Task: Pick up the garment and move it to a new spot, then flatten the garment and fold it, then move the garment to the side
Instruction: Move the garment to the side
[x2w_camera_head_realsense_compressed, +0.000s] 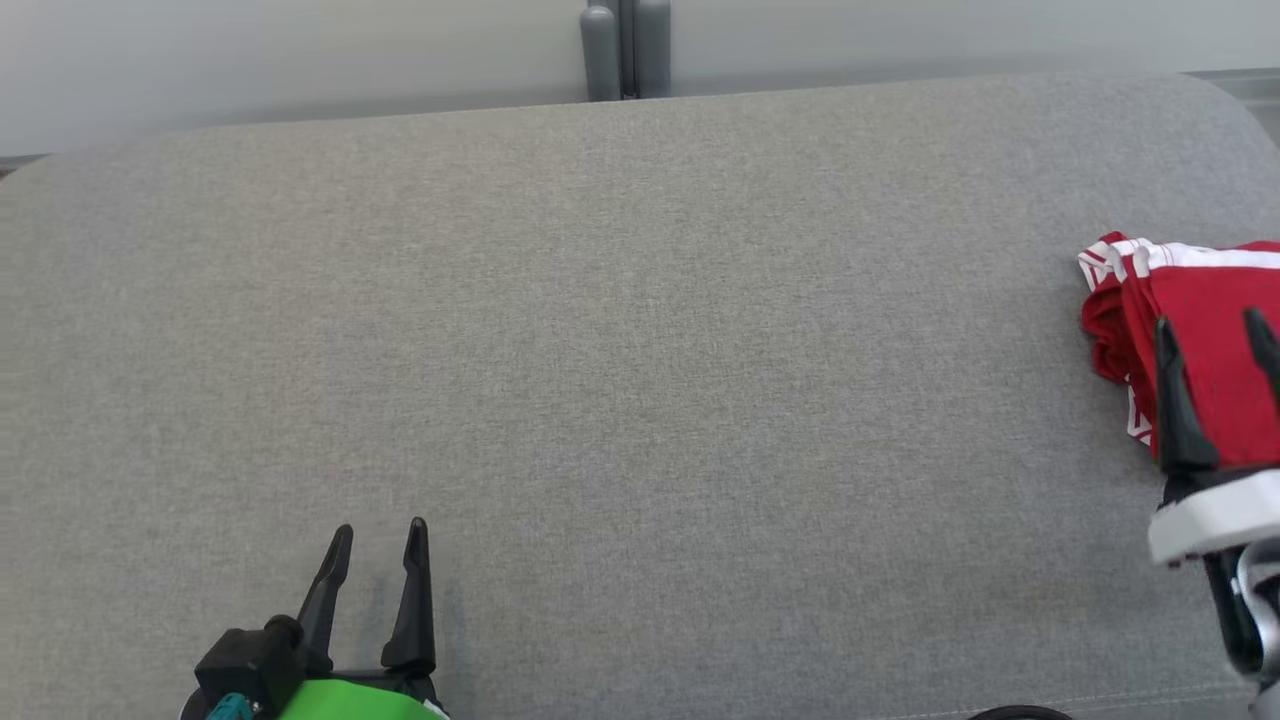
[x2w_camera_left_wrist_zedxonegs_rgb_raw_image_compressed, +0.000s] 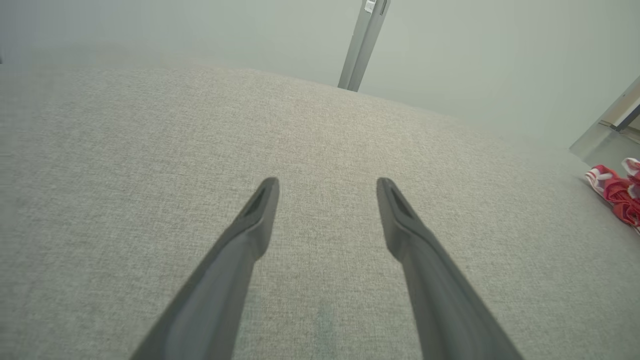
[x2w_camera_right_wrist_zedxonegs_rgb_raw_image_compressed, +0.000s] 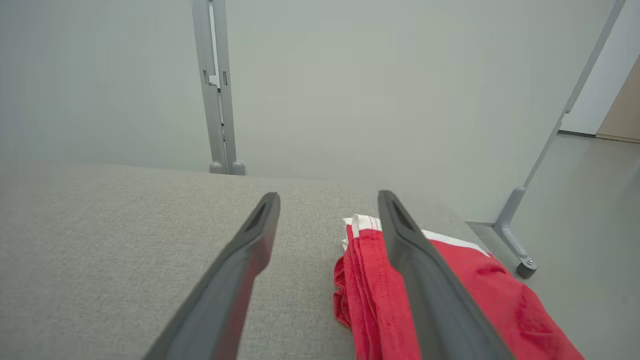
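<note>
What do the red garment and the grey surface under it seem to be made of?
Red garment: probably soft matte cloth; it folds and bunches. Grey surface: seemingly woven upholstery fabric, matte; fine flecked weave shows.

Seemingly a robot test room or lab; a broad table (x2w_camera_head_realsense_compressed: 640, 350) covered in grey cloth stands against plain pale partition panels (x2w_camera_right_wrist_zedxonegs_rgb_raw_image_compressed: 350, 75) joined by grey metal posts (x2w_camera_head_realsense_compressed: 625, 45); one slanting post ends in a foot (x2w_camera_right_wrist_zedxonegs_rgb_raw_image_compressed: 520, 260) on bare grey floor (x2w_camera_right_wrist_zedxonegs_rgb_raw_image_compressed: 590, 225); the robot's left gripper (x2w_camera_head_realsense_compressed: 381, 526) hangs over the table.
</note>
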